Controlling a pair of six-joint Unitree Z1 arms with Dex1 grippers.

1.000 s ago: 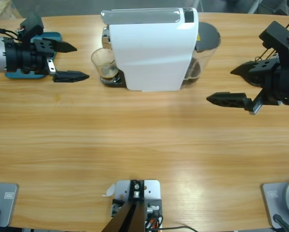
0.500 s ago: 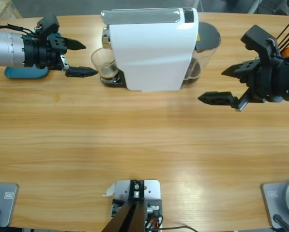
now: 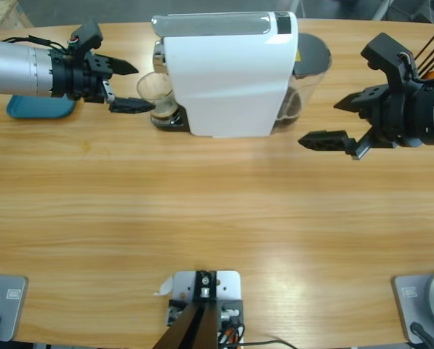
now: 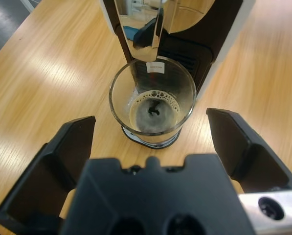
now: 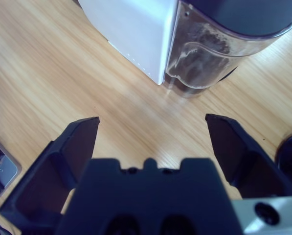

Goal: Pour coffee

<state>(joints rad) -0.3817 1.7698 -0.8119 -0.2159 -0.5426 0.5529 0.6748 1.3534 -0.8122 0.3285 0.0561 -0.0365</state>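
Note:
A small clear glass (image 3: 155, 95) stands on the drip tray under the spout of the white coffee machine (image 3: 227, 80). A shallow pool of dark coffee (image 4: 153, 111) with a ring of foam lies in the glass (image 4: 153, 105). My left gripper (image 3: 132, 87) is open just left of the glass, its jaws level with it and apart from it. In the left wrist view the left gripper (image 4: 150, 142) frames the glass between its jaws. My right gripper (image 3: 334, 122) hangs open to the right of the machine, with nothing in it, facing the machine's clear water tank (image 5: 219, 49).
A teal tray (image 3: 35, 107) lies at the far left under the left arm. The grey lid of the water tank (image 3: 311, 54) sits behind the machine at the right. Bare wooden table (image 3: 217, 211) fills the front half.
My left gripper has moved right, from beside the teal tray to the glass. The right gripper has shifted left toward the machine.

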